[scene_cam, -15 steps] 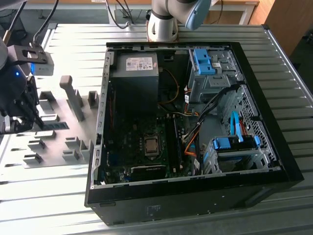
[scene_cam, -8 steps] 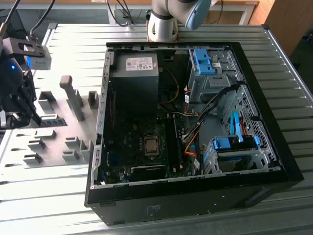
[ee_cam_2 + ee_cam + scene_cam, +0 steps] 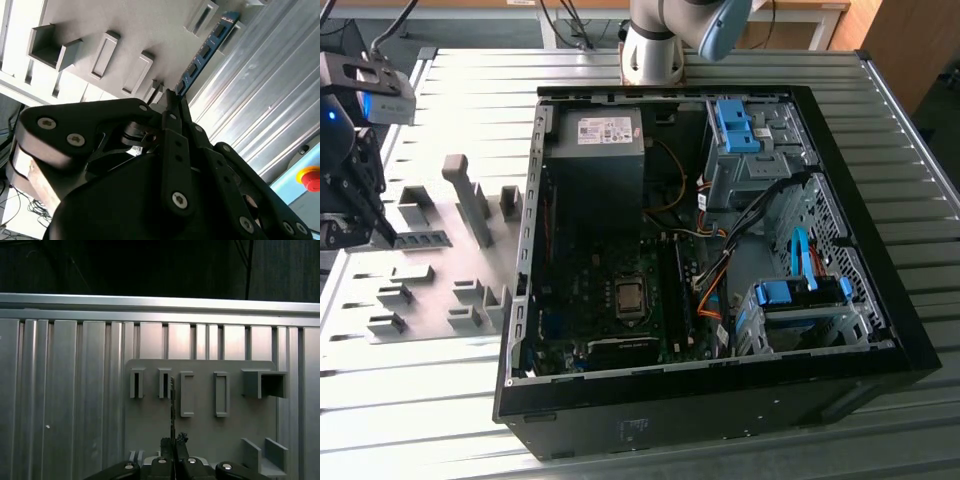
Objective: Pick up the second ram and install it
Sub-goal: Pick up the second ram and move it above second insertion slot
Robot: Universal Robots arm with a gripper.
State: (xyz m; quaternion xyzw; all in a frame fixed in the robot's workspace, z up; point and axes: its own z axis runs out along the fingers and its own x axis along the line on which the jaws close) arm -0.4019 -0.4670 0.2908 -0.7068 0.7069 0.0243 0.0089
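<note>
The second ram is a thin blue-green strip with small dark chips. It reaches out from my fingertips over the grey holder plate. In the first wrist view the second ram is seen edge-on, sticking straight out from my gripper. My gripper is shut on one end of the strip. In the exterior view my gripper is at the exterior view's left, with the second ram low at the plate; I cannot tell whether the two touch. The open computer case holds the black memory slots beside the CPU socket.
Grey block holders stand up from the plate on the ribbed metal table. Inside the case are a power supply, blue drive cages and loose cables. A red button is beyond the table edge.
</note>
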